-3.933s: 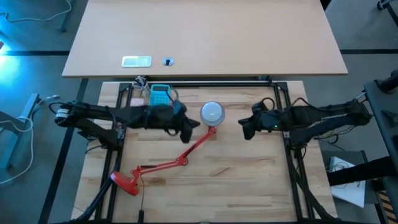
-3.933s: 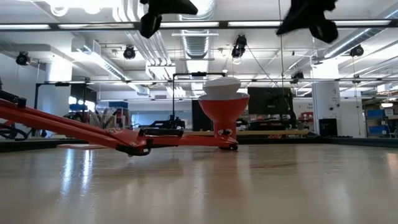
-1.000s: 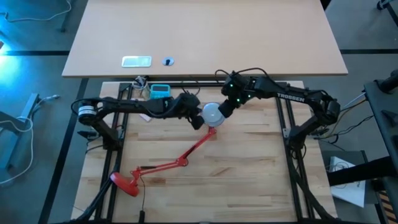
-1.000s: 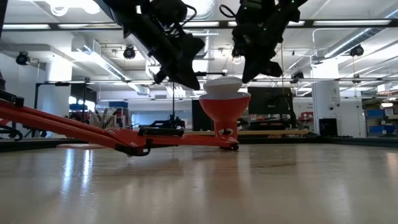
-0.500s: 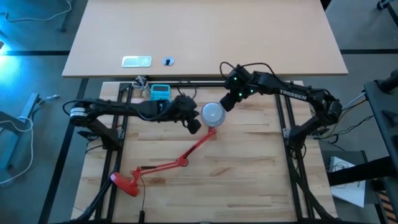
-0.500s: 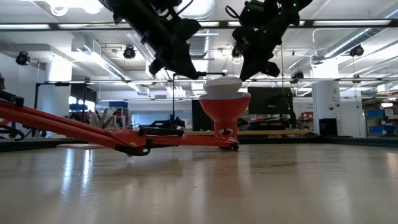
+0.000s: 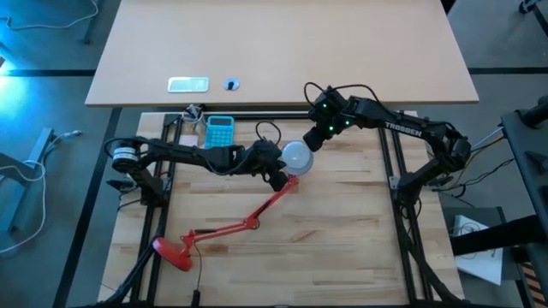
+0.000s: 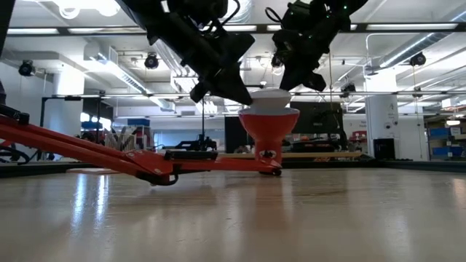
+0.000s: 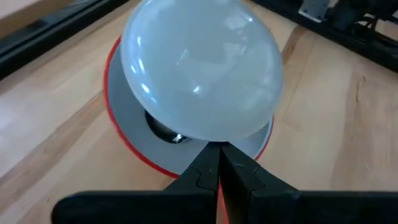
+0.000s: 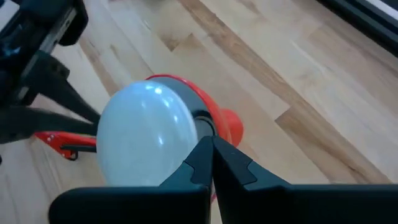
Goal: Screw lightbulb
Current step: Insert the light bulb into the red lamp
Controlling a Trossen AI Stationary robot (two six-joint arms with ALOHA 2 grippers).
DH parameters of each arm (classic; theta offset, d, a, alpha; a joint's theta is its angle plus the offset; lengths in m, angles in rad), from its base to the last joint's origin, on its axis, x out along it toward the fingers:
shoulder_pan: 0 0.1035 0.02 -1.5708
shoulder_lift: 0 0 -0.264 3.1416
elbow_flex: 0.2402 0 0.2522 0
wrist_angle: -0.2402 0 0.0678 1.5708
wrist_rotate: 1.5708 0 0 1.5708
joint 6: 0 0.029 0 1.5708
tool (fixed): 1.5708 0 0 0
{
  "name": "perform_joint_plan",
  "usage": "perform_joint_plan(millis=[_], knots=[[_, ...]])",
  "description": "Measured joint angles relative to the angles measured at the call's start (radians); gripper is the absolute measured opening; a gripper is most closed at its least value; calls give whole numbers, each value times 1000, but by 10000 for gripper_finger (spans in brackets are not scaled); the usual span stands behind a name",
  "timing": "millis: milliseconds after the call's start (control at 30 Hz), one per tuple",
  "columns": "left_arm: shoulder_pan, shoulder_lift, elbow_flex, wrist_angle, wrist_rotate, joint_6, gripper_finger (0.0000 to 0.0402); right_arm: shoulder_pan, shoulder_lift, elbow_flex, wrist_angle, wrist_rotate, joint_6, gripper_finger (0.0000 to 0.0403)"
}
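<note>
Looking down from the high view: left pincer (image 7: 280,178) now pressed in against the near-left side of the small white dome-shaped lightbulb (image 7: 296,156), closer than half a second ago, when well clear to the left. Right pincer (image 7: 310,141) parked at the bulb's far-right edge, barely shifted. Bulb seated in the upturned red cone shade of the red folding desk lamp (image 7: 224,229), lying across the pale wooden desk (image 7: 342,239).

From the low view: shade (image 8: 269,122) nudged slightly rightward against the earlier frames, bulb (image 8: 271,94) riding on top; probably pushed by the left arm's approach. Both dark pincers crowding the dome from above, one each side.

From the left wrist view: fingers (image 9: 233,171) closed tip to tip, holding nothing, aimed under the bulb (image 9: 200,68) at the shade rim (image 9: 134,146).

From the right wrist view: fingers (image 10: 224,163) likewise shut and empty, just beside the bulb's neck.

Judging by this: no grasp on the bulb yet, but turning possible between the two shut pincers.
</note>
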Motion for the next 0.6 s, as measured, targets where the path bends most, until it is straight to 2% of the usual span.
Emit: perform_joint_plan(millis=[600], knots=[[-55,0,-19,47,-10,17,14,2,15,-32,4,-12,24,0]])
